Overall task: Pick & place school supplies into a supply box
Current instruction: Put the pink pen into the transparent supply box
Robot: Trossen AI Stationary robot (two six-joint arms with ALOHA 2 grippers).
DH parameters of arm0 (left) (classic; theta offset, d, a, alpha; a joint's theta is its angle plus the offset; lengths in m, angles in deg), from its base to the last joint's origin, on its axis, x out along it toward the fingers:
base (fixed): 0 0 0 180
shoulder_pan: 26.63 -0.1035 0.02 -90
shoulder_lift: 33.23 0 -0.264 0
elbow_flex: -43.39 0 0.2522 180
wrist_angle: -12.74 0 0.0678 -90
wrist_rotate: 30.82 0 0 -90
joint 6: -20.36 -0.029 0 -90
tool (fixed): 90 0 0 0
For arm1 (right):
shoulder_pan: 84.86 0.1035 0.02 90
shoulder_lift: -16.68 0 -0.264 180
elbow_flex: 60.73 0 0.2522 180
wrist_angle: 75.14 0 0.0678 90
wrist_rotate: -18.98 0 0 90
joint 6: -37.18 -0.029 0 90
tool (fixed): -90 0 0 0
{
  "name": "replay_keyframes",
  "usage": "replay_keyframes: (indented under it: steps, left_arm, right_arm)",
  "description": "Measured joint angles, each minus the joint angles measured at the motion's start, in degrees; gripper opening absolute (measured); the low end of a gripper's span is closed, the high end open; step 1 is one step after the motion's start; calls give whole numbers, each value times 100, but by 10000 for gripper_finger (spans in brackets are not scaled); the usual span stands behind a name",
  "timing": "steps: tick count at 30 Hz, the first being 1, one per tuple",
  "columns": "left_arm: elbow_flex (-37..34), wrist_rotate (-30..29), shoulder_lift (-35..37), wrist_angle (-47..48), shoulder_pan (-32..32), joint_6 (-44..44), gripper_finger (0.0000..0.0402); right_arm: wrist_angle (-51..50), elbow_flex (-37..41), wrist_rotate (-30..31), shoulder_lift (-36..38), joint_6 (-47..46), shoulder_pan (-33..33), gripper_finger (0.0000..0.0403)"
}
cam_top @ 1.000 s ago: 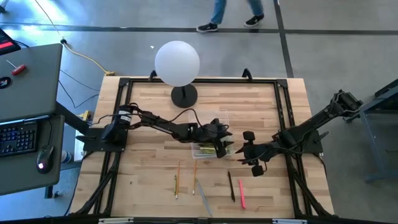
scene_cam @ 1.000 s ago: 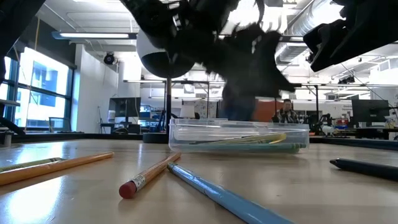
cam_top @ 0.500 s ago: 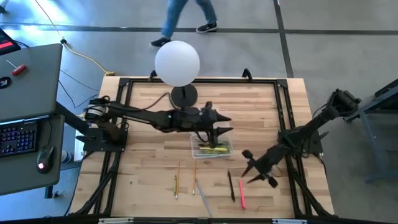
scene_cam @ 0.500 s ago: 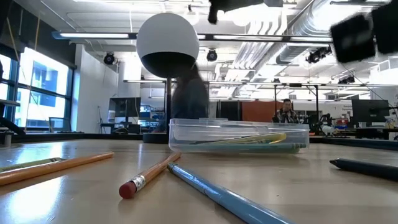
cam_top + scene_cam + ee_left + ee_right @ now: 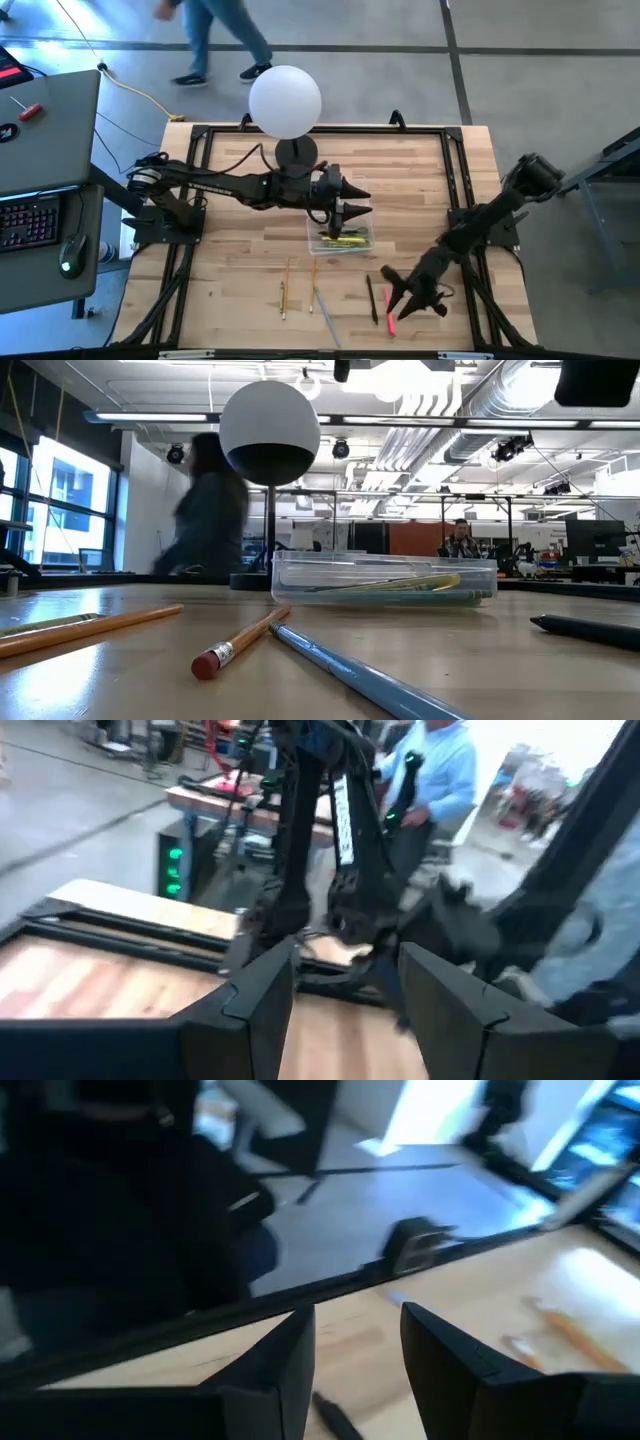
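Risk first: right gripper (image 5: 392, 300) low over the red pen (image 5: 389, 312) and black pen (image 5: 371, 298) at the table's near right, fingers apart and empty; could well nudge one pen while closing on the other, or pinch both, since the two lie just beside each other; could also roll a thin pen away on the smooth wood. Left gripper (image 5: 352, 208) above the far edge of the supply box (image 5: 340, 238), fingers parted with nothing between them; could clip the clear wall and shove the light box on any descent; hard to judge the box edge through transparent plastic. Supply box near table centre, already holding a few yellow and green pens, lid not seen on it. Loose at the near edge, close to the box: an orange pencil (image 5: 313, 272), a yellow-green pencil (image 5: 283, 296), a blue-grey pencil (image 5: 322, 305).

Surface: pale wooden slat table (image 5: 230, 270) inside a black frame; white globe lamp (image 5: 285, 101) on a dark base at the far side, close to the left arm's reach, so a possible knock. Room: grey floor, a desk with keyboard and mouse off to the left; a person walking past beyond the table; open workshop with ceiling ducts in the low view.
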Motion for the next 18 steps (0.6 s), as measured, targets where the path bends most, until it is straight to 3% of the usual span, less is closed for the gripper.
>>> replay_keyframes:
  steps: [6, 11, 18]
  left_arm:
    - [-2, 1110, 110, -198, -2, 704, 214]
    - [-4, 2322, 316, -148, 42, 942, 214]
    - [-4, 2931, 431, -154, 208, 1123, 214]
  right_arm:
    - [-434, -641, -1029, -1198, 445, -337, 128]
    - [-429, -861, -1416, -1781, 546, -671, 128]
    - [-737, -865, -1948, -1914, 1422, -785, 128]
